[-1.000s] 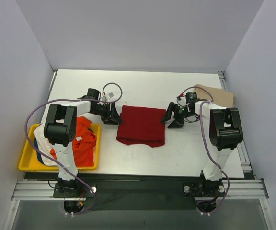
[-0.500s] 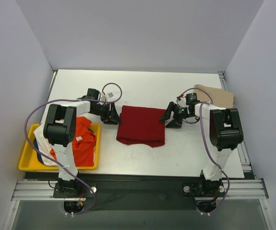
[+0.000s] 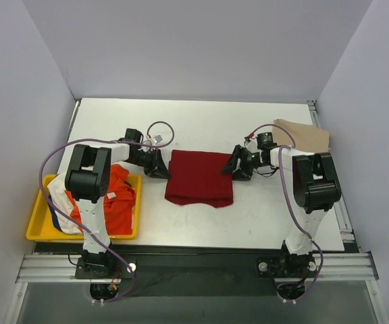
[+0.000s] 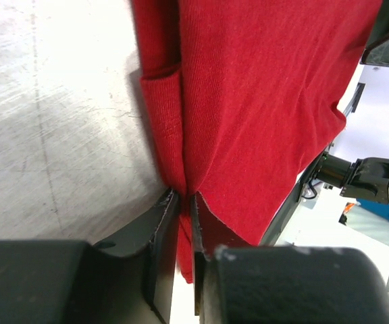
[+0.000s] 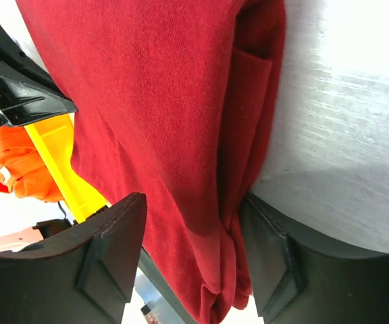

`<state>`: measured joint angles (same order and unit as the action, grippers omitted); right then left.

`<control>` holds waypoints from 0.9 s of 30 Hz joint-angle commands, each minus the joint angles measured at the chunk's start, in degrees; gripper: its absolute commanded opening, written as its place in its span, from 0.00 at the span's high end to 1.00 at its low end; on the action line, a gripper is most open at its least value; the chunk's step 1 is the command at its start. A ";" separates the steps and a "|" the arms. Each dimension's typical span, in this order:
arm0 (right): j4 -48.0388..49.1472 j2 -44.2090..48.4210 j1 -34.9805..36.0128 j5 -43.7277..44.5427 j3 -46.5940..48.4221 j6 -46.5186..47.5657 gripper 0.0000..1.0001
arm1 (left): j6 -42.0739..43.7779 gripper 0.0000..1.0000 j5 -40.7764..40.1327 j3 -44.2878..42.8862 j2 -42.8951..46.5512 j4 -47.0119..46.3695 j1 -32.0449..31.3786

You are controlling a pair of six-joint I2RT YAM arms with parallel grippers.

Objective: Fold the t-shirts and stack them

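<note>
**Red shirt pinched on one side, only straddled on the other**

So the red shirt (image 3: 199,177) is laid flat in the middle of the table (image 3: 201,121), already folded into a blocky rectangle. It's a touch wider left to right than it is deep, so the long axis can be called left-right, though only just. The folded-over edges are turned toward the two arms, and the near edge is left a bit uneven and rounded. Which end the collar is at can't be made out.

A tan shirt (image 3: 306,135) is parked flat at the far right corner, well apart from the red one.

A yellow tray (image 3: 36,229) is set at the near left, beside the left arm. It's mostly filled by a crumpled orange shirt (image 3: 117,196), with a white shirt (image 3: 58,194) bunched on its left side and a sliver of a blue shirt (image 3: 54,219) seen under that.

The left gripper (image 3: 159,166) is pressed low against the red shirt's left edge. In the left wrist view its fingers (image 4: 162,233) are drawn nearly together, with the folded hem clamped between them, so that side is gripped.

The right gripper (image 3: 235,165) is set at the right edge. In the right wrist view its fingers (image 5: 113,250) are spread wide, with the folded edge sitting between them, straddled but not squeezed.
</note>
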<state>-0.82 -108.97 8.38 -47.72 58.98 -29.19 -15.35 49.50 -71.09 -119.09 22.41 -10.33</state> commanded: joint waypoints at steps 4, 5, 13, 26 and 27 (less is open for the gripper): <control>-2.08 -3.27 2.16 7.47 -0.62 1.24 0.50 | 2.61 0.80 2.45 -1.42 -0.62 0.53 -1.01; -1.99 -3.53 2.43 7.47 -0.36 1.15 0.51 | 2.61 0.80 2.71 -1.51 -0.62 0.53 -1.01; -2.08 -4.67 3.57 6.68 1.92 1.24 0.60 | 2.87 0.80 2.98 -2.03 -0.88 0.61 -2.33; -7.26 -3.36 3.57 7.12 5.44 3.44 1.00 | 3.14 0.63 -0.01 -3.88 -0.10 2.37 -4.70; -7.88 -2.92 3.31 7.47 5.88 4.13 1.00 | 2.79 0.61 -0.01 -3.45 0.17 1.50 -4.44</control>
<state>-3.31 -112.40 11.73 -43.75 62.76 -27.77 -13.69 50.19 -73.34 -119.92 24.16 -14.61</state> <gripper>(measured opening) 0.086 0.373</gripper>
